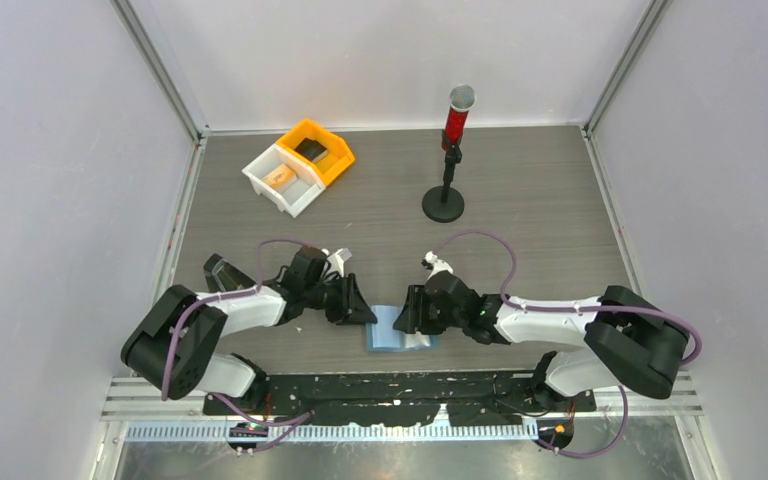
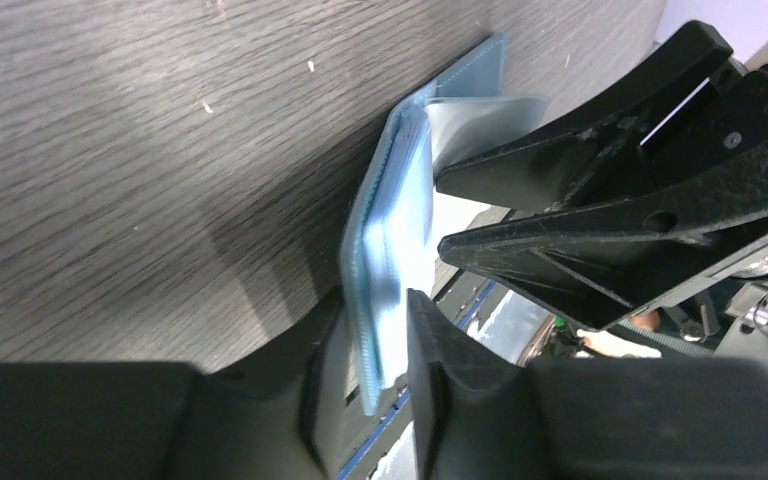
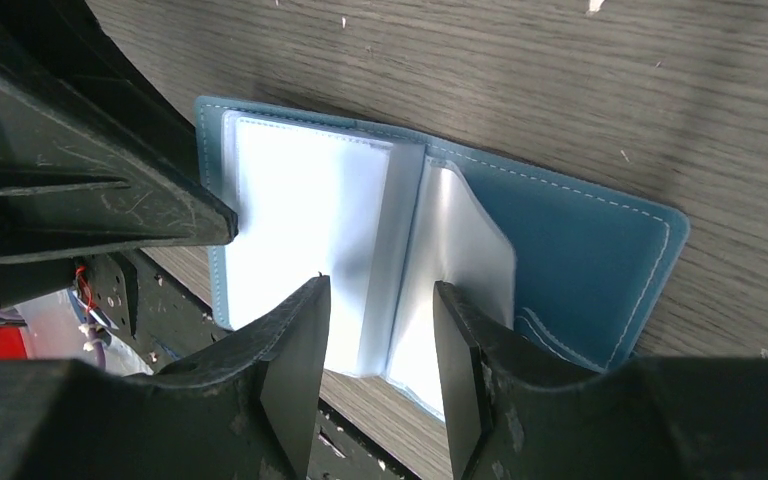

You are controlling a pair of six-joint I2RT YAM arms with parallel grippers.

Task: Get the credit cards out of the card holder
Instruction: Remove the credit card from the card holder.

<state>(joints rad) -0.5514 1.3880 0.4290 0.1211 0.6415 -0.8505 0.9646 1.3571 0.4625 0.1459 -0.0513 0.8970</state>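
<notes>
From where I stand, the flat light-blue bifold card holder point(image 3: 580, 240) lies opened on the grey wood-grain table point(image 1: 520, 200), right at the near edge between the two arms. The left gripper point(image 2: 375, 310) has one cover standing up between its fingers. They sit close on either side of it, but I cannot tell if they actually squeeze it. The right gripper point(image 3: 380, 290) has its jaws spread, with a leaf of the clear plastic sleeves point(image 3: 300, 210) loose between them.

The sleeves look empty. Far back, a dark grey-black card point(image 1: 310, 148) lies in the orange plastic bin point(image 1: 335, 150) and an orange-tan card point(image 1: 282, 177) in the white plastic bin point(image 1: 260, 170). They are probably the credit cards, though they are small at this distance.

It looks like a last check of the pockets. Next, the right fingers need to turn that leaf gently while the left keeps the cover steady.
</notes>
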